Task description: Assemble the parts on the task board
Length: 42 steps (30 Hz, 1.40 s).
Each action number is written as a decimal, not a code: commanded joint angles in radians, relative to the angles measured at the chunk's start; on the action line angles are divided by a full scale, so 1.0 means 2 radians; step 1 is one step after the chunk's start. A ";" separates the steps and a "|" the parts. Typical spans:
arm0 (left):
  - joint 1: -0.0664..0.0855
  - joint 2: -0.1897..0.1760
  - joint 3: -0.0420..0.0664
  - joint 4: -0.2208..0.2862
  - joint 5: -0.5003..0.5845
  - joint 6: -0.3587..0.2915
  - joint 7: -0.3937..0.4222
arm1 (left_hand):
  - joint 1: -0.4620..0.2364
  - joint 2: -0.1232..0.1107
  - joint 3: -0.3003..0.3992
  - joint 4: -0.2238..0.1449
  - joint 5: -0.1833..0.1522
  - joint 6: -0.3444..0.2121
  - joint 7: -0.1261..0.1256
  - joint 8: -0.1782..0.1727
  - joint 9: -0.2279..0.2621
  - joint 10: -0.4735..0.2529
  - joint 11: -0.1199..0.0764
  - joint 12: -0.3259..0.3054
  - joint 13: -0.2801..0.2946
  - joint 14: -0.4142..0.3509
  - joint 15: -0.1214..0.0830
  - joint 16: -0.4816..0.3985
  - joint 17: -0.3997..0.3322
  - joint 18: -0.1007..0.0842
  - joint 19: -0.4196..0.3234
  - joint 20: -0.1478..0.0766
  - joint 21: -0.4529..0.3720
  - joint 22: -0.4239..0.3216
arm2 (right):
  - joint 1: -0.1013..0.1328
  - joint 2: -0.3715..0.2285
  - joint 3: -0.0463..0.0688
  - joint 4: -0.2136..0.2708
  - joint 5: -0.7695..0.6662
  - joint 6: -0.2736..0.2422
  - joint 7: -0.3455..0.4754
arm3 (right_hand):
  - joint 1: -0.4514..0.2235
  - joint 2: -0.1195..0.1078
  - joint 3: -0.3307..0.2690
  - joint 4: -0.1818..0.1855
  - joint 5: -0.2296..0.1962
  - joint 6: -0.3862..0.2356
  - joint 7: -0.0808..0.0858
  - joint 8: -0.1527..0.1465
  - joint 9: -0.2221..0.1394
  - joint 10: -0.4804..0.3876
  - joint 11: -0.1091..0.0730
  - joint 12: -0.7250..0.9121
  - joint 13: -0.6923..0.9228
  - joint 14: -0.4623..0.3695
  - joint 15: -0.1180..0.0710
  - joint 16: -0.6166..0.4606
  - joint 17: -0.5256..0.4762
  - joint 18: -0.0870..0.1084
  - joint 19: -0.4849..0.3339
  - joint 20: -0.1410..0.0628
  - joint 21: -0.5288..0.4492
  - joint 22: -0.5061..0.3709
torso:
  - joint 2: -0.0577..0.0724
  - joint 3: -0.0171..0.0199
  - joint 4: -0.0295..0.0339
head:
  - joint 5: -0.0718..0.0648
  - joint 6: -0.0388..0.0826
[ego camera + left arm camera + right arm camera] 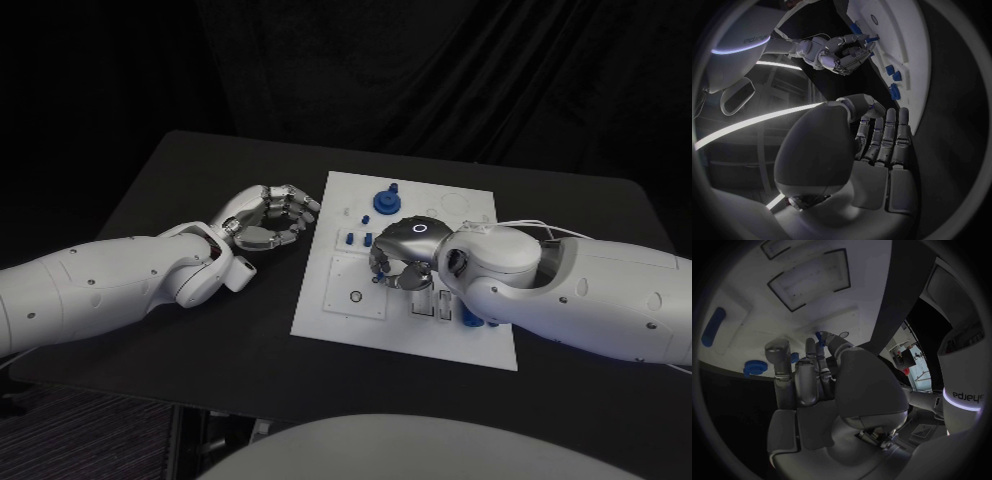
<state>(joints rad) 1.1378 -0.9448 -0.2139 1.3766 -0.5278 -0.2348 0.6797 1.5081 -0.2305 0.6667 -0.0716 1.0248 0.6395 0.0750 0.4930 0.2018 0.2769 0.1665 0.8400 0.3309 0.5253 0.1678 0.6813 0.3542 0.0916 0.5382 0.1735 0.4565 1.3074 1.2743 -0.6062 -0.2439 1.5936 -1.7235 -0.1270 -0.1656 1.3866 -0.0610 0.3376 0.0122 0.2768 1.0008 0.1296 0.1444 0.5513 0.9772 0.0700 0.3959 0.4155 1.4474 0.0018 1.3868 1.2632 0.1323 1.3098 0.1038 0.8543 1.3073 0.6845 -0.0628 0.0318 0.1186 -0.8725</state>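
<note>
Head view, task board: white task board [408, 340] lies in the middle of the black table [173, 180].
Right hand: right hand [401, 258] is over the middle of the board, fingers curled downward.
Right hand grip: in the right wrist view a small blue part [820, 336] sits pinched at the fingertips [825, 340], well above the board surface.
Left hand: left hand [271, 217] is raised above the table just beside the board's left edge, fingers curled in, holding nothing.
Blue knob: upright blue knob [387, 202] stands near the board's far edge.
Other parts: a blue piece [472, 320] lies at the board's right side, partly hidden under the right arm.
</note>
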 commanded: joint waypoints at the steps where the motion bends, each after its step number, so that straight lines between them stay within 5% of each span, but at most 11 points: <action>1: -0.001 0.001 0.000 0.000 0.000 0.008 0.076 | 0.004 0.000 0.004 0.000 -0.003 -0.002 0.001 0.001 0.001 -0.003 0.000 0.003 0.001 -0.004 0.001 0.003 0.001 -0.003 -0.001 0.001 0.003 0.014 | -0.001 0.001 0.000 0.001 -0.004 0.005 -0.009 | -0.005 0.000 -0.001 0.001 0.003 0.002 -0.001 0.000 -0.001 -0.001 0.002 -0.002 0.000 0.002 0.000 0.003 0.000 -0.006 0.002 0.001 0.003 0.052 | 0.000 -0.0003 0.0000 | 0.001 0.000; 42: -0.002 0.003 0.000 -0.006 0.000 0.012 0.069 | 0.006 0.001 0.006 -0.001 -0.005 -0.004 0.003 0.001 0.001 -0.006 0.001 0.002 0.001 -0.004 0.003 0.004 0.000 -0.004 -0.001 0.002 0.006 0.014 | -0.001 0.000 0.000 0.007 -0.004 -0.017 -0.005 | -0.007 0.001 0.001 0.002 0.003 0.001 -0.001 -0.003 -0.002 -0.001 0.002 -0.004 -0.001 0.004 0.000 0.004 0.003 -0.006 0.004 0.001 0.005 0.052 | 0.000 0.0002 -0.0005 | 0.006 0.000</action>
<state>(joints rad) 1.1363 -0.9406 -0.2140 1.3628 -0.5286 -0.2211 0.6797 1.5116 -0.2270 0.6723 -0.0717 1.0210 0.6362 0.0786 0.4930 0.2024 0.2700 0.1665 0.8398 0.3315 0.5218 0.1715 0.6853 0.3539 0.0917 0.5383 0.1735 0.4644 1.3073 1.2743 -0.6042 -0.2445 1.6031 -1.7249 -0.1394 -0.1649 1.3823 -0.0567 0.3376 0.0122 0.2769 0.9996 0.1306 0.1334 0.5469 0.9772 0.0699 0.3920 0.4148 1.4473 0.0018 1.3906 1.2670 0.1324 1.3098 0.1038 0.8603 1.3078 0.6853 -0.0624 0.0314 0.1318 -0.8725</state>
